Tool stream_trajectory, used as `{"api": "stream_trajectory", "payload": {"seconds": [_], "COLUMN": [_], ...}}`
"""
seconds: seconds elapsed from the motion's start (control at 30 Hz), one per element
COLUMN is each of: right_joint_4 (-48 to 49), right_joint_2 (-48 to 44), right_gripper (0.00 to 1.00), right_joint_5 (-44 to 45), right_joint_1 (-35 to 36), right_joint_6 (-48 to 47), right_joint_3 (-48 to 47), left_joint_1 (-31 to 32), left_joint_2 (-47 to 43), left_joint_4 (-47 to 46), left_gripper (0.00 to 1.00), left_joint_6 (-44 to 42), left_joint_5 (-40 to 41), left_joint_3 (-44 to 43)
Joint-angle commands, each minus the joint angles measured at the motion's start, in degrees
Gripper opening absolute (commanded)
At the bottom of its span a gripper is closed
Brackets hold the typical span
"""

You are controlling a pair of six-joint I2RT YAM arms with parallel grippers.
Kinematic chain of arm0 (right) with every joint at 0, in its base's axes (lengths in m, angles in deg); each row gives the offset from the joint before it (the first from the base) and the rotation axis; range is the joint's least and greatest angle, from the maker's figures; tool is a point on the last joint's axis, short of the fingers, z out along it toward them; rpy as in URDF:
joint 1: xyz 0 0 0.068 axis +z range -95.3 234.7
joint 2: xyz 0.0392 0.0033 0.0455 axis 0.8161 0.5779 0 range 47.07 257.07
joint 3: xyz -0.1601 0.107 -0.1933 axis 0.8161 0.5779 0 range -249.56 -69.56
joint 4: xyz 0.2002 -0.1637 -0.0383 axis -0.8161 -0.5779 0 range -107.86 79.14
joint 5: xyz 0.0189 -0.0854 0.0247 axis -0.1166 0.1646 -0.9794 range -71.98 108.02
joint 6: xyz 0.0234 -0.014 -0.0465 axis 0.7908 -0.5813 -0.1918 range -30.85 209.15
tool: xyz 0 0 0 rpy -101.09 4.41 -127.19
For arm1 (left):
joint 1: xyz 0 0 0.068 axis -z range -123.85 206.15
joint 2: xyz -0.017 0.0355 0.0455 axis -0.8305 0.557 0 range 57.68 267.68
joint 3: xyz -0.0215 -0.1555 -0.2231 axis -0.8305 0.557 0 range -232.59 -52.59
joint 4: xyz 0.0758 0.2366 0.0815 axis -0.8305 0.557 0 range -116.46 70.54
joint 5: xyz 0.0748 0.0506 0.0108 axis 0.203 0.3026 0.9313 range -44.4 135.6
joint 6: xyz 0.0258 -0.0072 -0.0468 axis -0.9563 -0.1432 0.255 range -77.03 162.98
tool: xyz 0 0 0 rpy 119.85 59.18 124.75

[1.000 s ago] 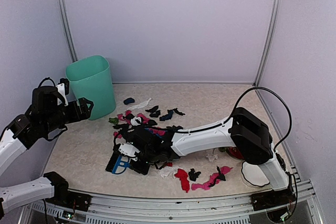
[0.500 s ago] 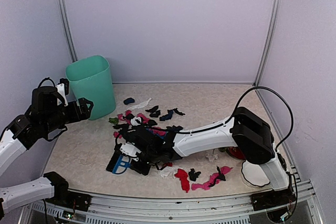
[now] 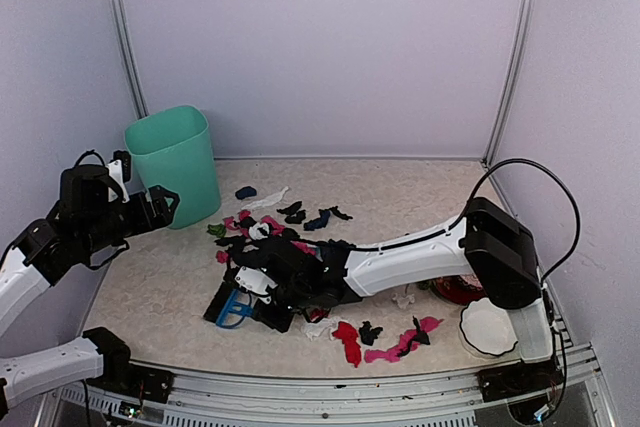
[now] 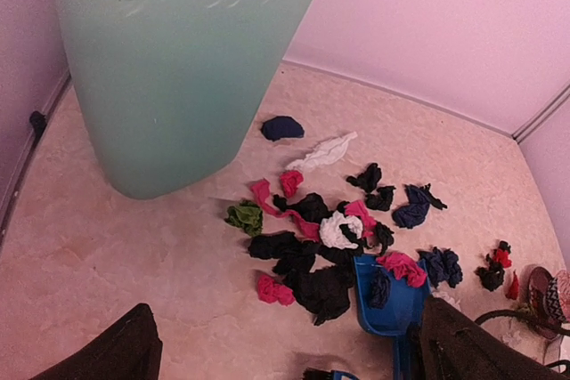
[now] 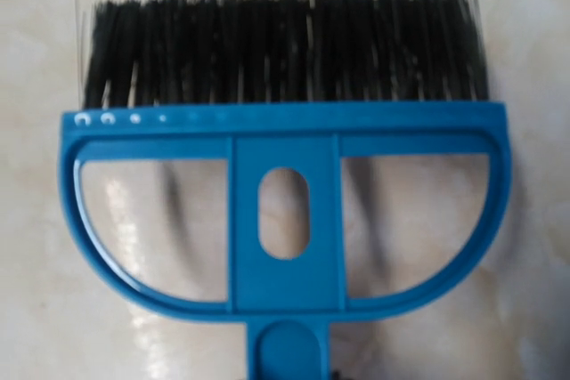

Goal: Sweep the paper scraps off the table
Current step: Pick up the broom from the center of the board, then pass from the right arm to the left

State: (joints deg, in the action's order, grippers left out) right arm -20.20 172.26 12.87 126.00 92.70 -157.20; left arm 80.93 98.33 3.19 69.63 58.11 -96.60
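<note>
The right claw (image 3: 255, 290), gripping the brush (image 3: 232, 309), has nudged it slightly right toward the paper scraps (image 3: 262, 229) (left claw (image 3: 163, 203) hangs wide open), but sweeping has not begun yet.

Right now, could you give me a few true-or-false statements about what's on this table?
The right claw grips the blue brush. True.
The green bin lies on its side. False: it stands upright.
The left claw holds a scrap. False: it is open and empty.
The paper scraps lie loose on the table. True.
Every scrap is white. False: black, pink, navy and green ones show too.
</note>
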Motion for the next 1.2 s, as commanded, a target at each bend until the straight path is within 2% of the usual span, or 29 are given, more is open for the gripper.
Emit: {"api": "stream_trajectory", "payload": {"seconds": [0.0,0.1,0.3,0.43,0.6,0.9,1.1,1.17], "right_joint_4": [4.12,5.16,9.56,14.74,17.45,20.16,23.25,24.36], "right_joint_2": [-4.63,-6.17,-11.45,-16.13,-19.77,-24.43,-27.31,-28.01], "right_gripper": [0.0,0.0,0.0,0.0,0.0,0.0,0.0,0.0], "right_joint_5": [0.39,0.71,3.13,4.03,4.45,3.22,1.87,1.71], "right_joint_1": [0.67,0.67,0.67,0.67,0.67,0.67,0.67,0.67], "right_joint_6": [1.36,1.54,0.93,-0.21,-1.91,-7.17,-11.47,-12.92], "right_joint_3": [1.74,3.0,8.1,13.98,18.09,23.43,27.69,29.01], "left_joint_1": [-0.34,-0.38,-0.26,0.34,3.11,13.92,15.04,15.04], "left_joint_2": [-1.15,-1.53,-1.84,-2.61,-2.63,7.1,11.51,12.22], "left_joint_4": [1.82,3.1,2.67,-1.99,-11.28,-23.35,-27.67,-29.66], "left_gripper": [0.99,0.99,0.99,0.99,0.98,0.97,0.93,0.89], "left_joint_6": [5.31,7.84,12.13,15.97,20.59,23.44,24.33,25.0], "left_joint_5": [-6.18,-10.63,-25.58,-35.22,-42.97,-46.63,-48.51,-49.68], "left_joint_3": [-0.54,0.08,3.95,9.44,14.67,16.51,16.8,16.93]}}
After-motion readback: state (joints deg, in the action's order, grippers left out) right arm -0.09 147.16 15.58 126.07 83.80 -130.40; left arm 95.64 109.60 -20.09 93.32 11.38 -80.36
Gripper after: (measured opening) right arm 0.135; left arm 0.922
